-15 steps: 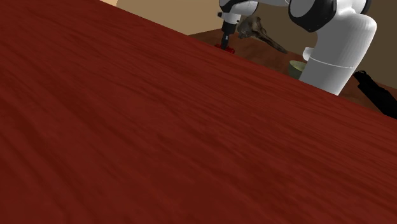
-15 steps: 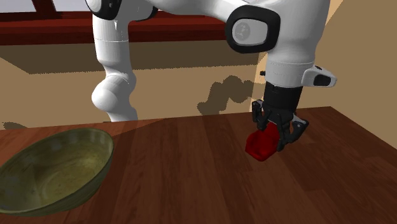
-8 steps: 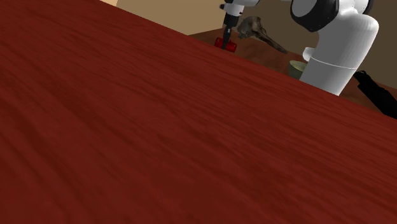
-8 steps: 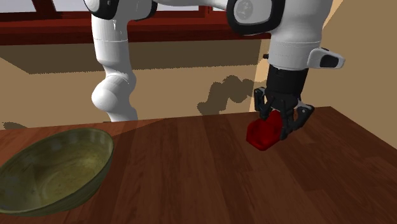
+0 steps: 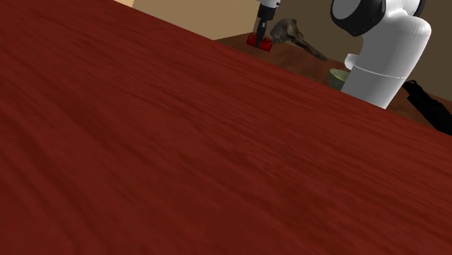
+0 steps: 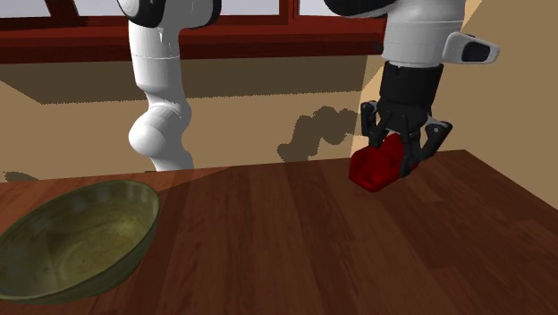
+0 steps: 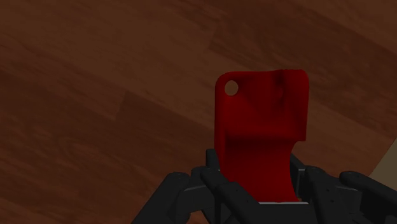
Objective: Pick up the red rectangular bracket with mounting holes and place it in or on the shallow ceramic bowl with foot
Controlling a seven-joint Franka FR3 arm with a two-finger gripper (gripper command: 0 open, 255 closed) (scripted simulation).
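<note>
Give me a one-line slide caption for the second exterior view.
Black gripper clasps the red bracket above the wooden table; the empty olive bowl sits at the view's lower left.

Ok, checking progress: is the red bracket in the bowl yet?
No, the gripper clasps the red bracket well to the second exterior view's right of the bowl.

In the second exterior view, the bowl [image 6: 150, 213] sits at 8 o'clock from the gripper [image 6: 395, 165] and its bracket [image 6: 374, 168], well apart. Bare table [image 6: 268, 246] lies between them, free to cross. The white arm post [image 6: 161, 98] stands at 9 o'clock, farther back.
</note>
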